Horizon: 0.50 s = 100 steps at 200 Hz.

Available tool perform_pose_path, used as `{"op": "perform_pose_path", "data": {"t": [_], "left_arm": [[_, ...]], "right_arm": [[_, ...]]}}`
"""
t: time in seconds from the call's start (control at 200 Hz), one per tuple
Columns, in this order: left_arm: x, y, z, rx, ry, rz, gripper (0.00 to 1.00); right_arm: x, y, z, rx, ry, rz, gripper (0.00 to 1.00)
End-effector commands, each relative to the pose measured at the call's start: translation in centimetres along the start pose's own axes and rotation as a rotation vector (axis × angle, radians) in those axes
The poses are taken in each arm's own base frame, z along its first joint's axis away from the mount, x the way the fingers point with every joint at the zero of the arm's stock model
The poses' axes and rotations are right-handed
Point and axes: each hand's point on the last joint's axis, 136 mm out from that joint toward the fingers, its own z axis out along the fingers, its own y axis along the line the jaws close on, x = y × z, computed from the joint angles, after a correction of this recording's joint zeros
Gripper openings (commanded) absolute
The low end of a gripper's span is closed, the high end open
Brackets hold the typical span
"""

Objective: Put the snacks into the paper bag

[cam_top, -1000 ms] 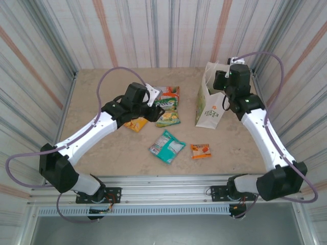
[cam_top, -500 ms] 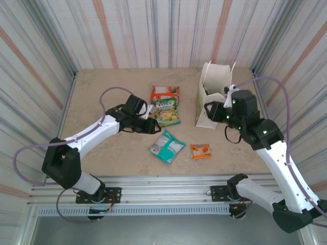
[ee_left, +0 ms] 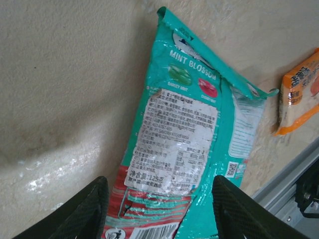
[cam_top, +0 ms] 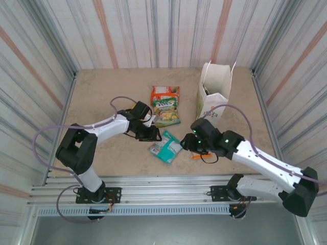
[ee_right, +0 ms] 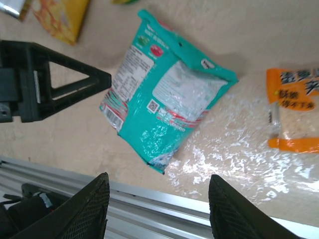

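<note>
Four or more snacks yet to bag, judging by what lies loose on the table (cam_top: 102, 92). Pick-up step in hand, seemingly: reaching for the teal mint packet (ee_left: 174, 134), flat on the table straight ahead of the left hand (ee_left: 159, 194) and framed between its fingers (ee_left: 79, 211), barcode end nearest. About half open, that hand, and gripping nothing. Same for the right hand (ee_right: 158, 177): parted and empty, with the teal packet just ahead of it and the small orange packet (ee_right: 294, 112) ahead and off to one finger's side. Upright and open-mouthed, the paper bag (cam_top: 214, 94), well beyond the right hand and farther from the left.

Next, probably: settle which hand takes the teal packet, lower onto an edge, pinch the thin foil without sliding it, lift, carry to the bag's mouth. Some risk of crowding, with both hands so near one packet.

Hard to tell whether the left fingertips touch the foil or hover. Mostly hidden under the right arm (cam_top: 255, 155) from above: the small orange packet. Cut off at the right wrist view's corner: a yellow packet (ee_right: 62, 17) beside the left hand. Too dark to make out: the bag's contents. Beyond the left hand, overlapping: a green packet (cam_top: 167, 112) and an orange-red packet (cam_top: 164, 93).
</note>
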Motion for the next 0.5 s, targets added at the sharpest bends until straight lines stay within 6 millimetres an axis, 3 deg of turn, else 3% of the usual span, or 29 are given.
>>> {"op": "perform_pose_path", "data": {"t": [0.0, 0.316, 0.496], "left_arm": [[0.4, 0.3, 0.8, 0.027, 0.025, 0.008, 0.59], [2.7, -0.1, 2.7, 0.096, 0.107, -0.001, 0.56], [3.9, -1.3, 3.2, 0.169, 0.117, -0.02, 0.56]], "right_arm": [[0.9, -0.2, 1.8, -0.004, 0.023, 0.086, 0.55], [2.7, -1.5, 5.8, -0.039, 0.074, 0.157, 0.56], [3.4, -1.9, 7.6, -0.08, 0.122, 0.164, 0.56]]}}
